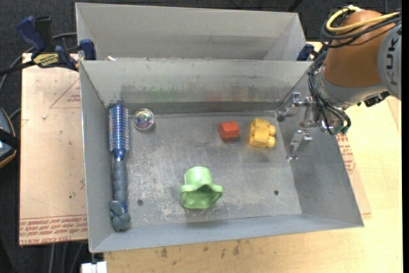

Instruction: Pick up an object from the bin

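The metal fingers (296, 142) stand spread apart and empty by the right wall of the grey bin (192, 83), just right of a blocky yellow plastic toy (262, 134). A red cube (229, 131) sits left of that toy, and a soft green cup shape (200, 187) lies nearer.

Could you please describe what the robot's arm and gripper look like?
The arm has a rounded orange cover at its wrist and a pale grey link with dark lettering. A yellow cable loops on top, and dark cables hang beneath. The gripper is bare silver metal.
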Controlling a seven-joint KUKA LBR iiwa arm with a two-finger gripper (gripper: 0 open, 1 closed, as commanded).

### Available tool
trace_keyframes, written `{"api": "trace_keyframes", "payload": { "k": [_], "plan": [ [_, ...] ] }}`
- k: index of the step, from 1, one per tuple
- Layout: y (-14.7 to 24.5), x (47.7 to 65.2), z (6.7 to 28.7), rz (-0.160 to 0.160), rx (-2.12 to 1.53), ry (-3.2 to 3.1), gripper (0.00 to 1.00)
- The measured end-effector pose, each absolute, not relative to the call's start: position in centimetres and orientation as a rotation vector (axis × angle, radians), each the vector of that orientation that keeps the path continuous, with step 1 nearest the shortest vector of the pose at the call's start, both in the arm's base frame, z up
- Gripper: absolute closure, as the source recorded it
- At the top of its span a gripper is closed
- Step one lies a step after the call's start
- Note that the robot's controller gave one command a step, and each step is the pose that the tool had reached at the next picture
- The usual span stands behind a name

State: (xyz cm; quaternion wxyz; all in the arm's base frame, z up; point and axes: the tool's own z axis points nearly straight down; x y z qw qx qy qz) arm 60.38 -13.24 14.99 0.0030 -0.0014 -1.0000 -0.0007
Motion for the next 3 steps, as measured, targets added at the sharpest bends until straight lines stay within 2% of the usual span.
{"api": "trace_keyframes", "payload": {
  "k": [1, 2, 3],
  "plan": [
    [-11.0, 63.2, 9.3, -0.001, 0.331, -3.129, 0.00],
    [-7.9, 62.4, 7.4, 0.007, 0.656, -3.082, 0.00],
    [-7.7, 62.7, 7.7, 0.005, 0.658, -3.090, 1.00]
  ]
}}
